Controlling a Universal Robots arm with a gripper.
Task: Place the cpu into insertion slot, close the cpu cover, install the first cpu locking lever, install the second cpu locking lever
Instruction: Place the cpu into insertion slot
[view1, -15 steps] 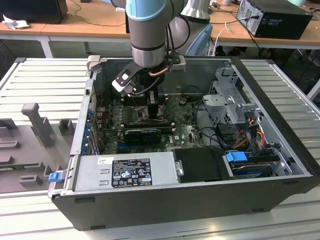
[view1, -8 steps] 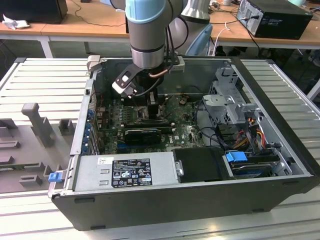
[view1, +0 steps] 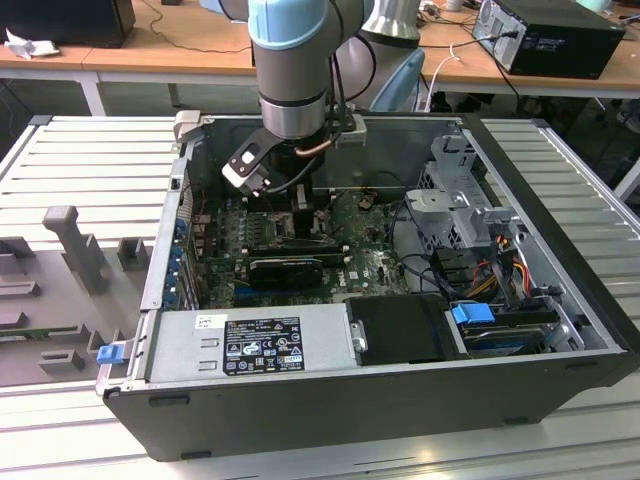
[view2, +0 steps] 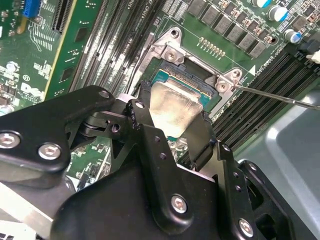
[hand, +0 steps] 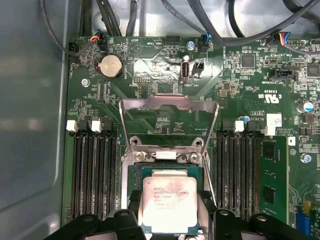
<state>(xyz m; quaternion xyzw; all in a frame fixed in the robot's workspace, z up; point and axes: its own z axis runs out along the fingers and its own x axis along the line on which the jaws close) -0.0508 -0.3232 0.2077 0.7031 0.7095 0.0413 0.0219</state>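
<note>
Where the gripper (hand: 170, 202) hangs: low over the middle of the board (hand: 150, 82), inside the open case (view1: 330, 410).
Fingers: two black fingers (view2: 202, 137), clamped on opposite edges of the cpu.
Cpu (view2: 172, 107): silver top up, held within the slot's metal edging; whether it rests on the slot floor cannot be told.
Slot (hand: 134, 172): dark square at the board's middle, its rim showing around the cpu on the sides free of the fingers.
Cover (hand: 170, 101): swung up on its hinge at the slot's edge toward the coin cell (hand: 111, 66), with green board showing through its window.
Lever (view2: 280, 95): thin rod, unlatched, slanting away from a slot corner over the memory slots.
Memory slots (hand: 92, 172): long black rows along both sides of the slot.
Arm (view1: 290, 100): comes straight down into the case, nearer its far wall in the exterior view.
</note>
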